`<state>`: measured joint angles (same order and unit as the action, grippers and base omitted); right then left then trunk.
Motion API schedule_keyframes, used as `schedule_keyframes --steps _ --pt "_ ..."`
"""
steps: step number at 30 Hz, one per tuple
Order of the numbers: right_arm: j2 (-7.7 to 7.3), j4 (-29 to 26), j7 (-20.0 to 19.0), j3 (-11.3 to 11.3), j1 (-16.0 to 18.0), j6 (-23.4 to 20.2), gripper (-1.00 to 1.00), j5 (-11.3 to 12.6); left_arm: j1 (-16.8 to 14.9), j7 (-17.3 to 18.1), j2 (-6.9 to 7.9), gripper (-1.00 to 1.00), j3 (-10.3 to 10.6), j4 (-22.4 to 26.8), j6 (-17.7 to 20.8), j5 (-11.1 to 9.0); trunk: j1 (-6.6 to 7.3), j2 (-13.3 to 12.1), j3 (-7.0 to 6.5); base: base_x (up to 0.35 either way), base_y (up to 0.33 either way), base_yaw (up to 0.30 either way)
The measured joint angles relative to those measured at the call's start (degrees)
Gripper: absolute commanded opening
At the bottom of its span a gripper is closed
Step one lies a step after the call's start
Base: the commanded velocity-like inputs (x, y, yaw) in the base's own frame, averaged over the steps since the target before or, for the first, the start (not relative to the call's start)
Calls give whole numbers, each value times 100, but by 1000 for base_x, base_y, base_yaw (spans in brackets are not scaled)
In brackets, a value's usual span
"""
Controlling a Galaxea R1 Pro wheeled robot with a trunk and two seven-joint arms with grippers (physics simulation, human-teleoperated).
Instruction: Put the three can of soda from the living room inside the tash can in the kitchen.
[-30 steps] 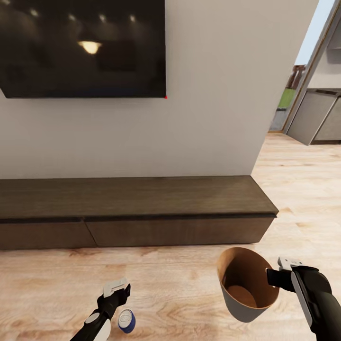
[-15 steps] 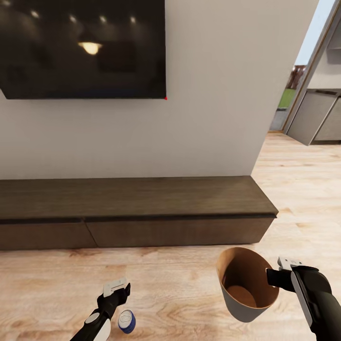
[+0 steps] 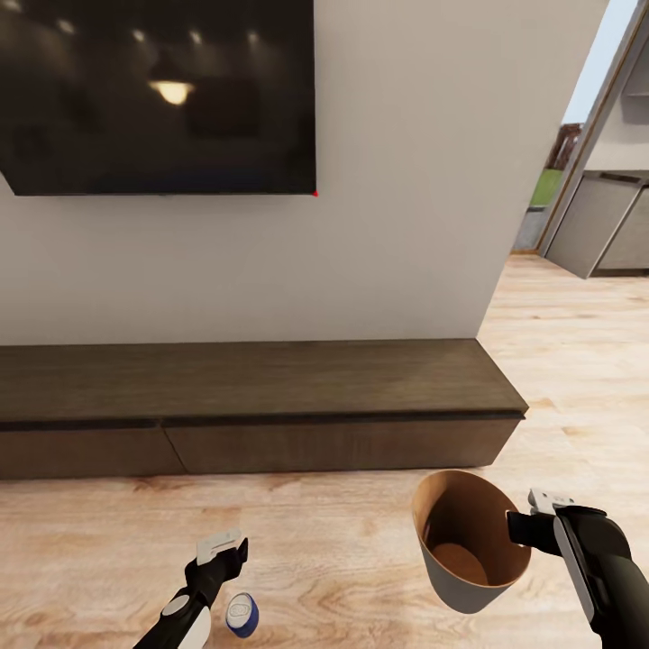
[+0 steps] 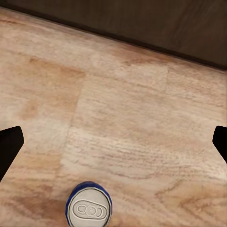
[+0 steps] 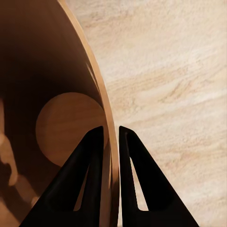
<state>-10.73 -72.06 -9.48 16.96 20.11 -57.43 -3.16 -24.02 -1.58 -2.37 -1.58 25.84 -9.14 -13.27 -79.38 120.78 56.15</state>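
You had 1 blue can (image 3: 241, 615) on the floor and the bin (image 3: 469, 539) in your right gripper (image 3: 525, 530).

The blue can stood upright on the light wood floor (image 3: 342, 559), grey top (image 4: 87, 210) up, just beside your left gripper (image 3: 222, 556) and apart from both fingertips (image 4: 9, 142). That left gripper hung over the can with its jaws spread wide, holding nothing. Your right gripper was pinched closed on the bin's rim (image 5: 111, 156), 1 finger (image 5: 90, 161) inside the brown wall and 1 outside, carrying the bin tilted above the floor. Beyond both, the long dark wood cabinet (image 3: 252, 406) ran along the wall under the black TV (image 3: 158, 95), and grey kitchen units (image 3: 604, 221) showed through the opening at the right.
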Motion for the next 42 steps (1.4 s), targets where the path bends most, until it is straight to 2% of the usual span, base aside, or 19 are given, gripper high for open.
schedule_keyframes --steps 11,32,42 --pt "0 0 -2 0 0 0 -100 8 2 0 0 100 0 0 -9 0 0 0 5 0 0 0" --pt "9 1 -1 0 -1 -1 -100 12 2 0 0 100 0 0 -9 0 -461 841 528 0 0 0" --pt "9 1 -5 0 -1 -1 -100 17 2 0 0 100 0 0 -10 0 -483 881 598 0 0 0"
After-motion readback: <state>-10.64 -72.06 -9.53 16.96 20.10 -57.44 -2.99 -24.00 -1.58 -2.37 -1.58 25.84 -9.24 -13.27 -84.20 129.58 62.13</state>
